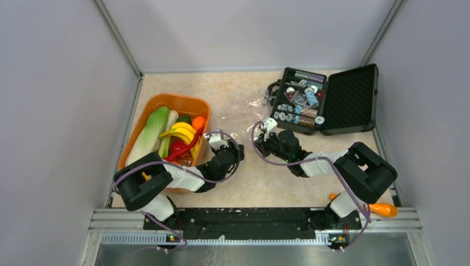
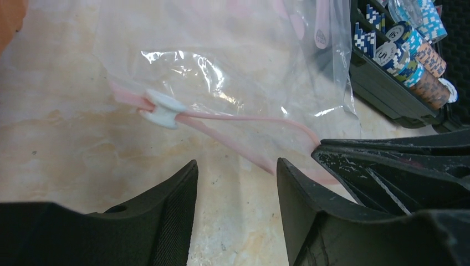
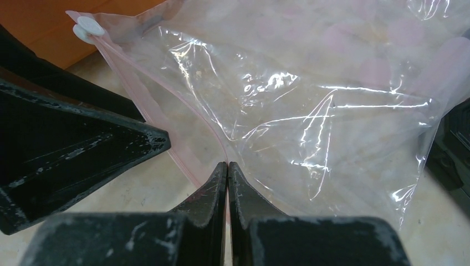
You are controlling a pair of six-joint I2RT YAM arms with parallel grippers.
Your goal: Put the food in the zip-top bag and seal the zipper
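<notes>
Pincers first: the right gripper [image 3: 228,166] is pressing its jaws tight together, pinching the pink zipper [image 2: 238,117] at the near end of the zip-top bag [image 3: 310,111]. The left gripper [image 2: 237,166] is standing spread, hovering just in front of that same strip and gripping nothing.

Just beyond, the bag is lying flat and empty on the table [image 2: 66,144]. Its white slider [image 2: 161,109] is sitting toward the tub end, and the two pink tracks are parting between slider and pinch, so the mouth is looking open.

Farther left, the food [image 1: 180,136] is all waiting in the orange tub [image 1: 177,98]. By my read, loading and sealing are both ahead.

The wrist views are giving us the slider and the pinch up close. Only the overhead view is showing the tub's contents and the whole open black case [image 1: 354,100] at the back right.
</notes>
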